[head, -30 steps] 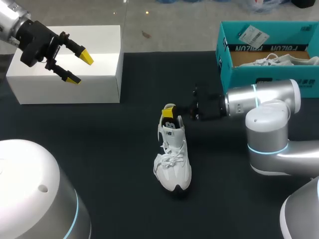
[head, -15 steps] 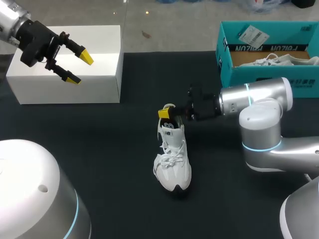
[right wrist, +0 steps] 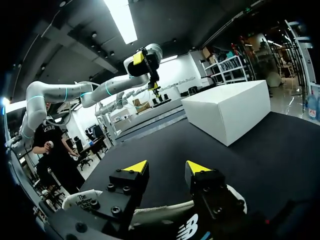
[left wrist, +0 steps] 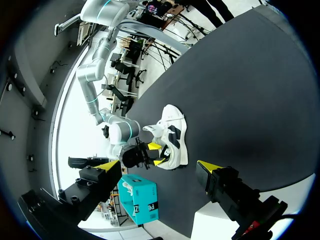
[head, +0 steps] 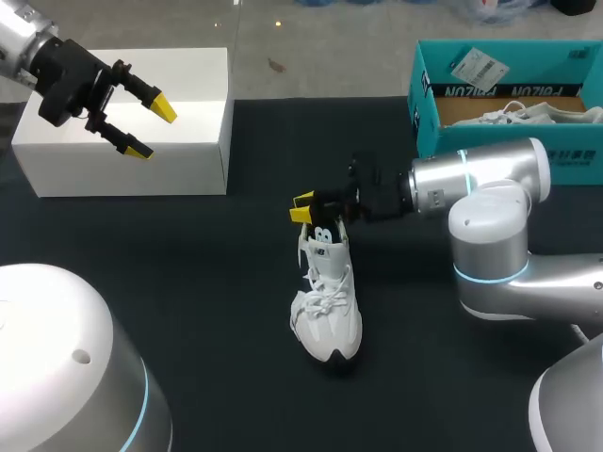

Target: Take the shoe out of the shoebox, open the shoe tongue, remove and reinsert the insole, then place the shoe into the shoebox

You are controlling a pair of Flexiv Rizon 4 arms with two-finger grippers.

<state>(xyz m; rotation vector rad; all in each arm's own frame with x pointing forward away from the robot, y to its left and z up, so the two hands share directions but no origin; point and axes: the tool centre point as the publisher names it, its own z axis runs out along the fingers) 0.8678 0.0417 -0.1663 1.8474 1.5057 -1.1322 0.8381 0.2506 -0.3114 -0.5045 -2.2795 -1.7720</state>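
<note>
White shoe (head: 327, 301), teal shoebox (head: 443, 137) with printed label (head: 476, 68).

- Head view: looking down from high behind the robot onto the table (head: 188, 282); shoe (head: 328, 292) near centre, shoebox (head: 490, 132) at 2 o'clock.
- Left wrist view: far off at 10 o'clock, facing the shoe.
- Right wrist view: close over the shoe, facing the white box (right wrist: 235, 110) at 10 o'clock.
- Shared by all three: shoe, table.

Robotics lab: robot arm (head: 490, 188), black table (head: 188, 282)
</note>
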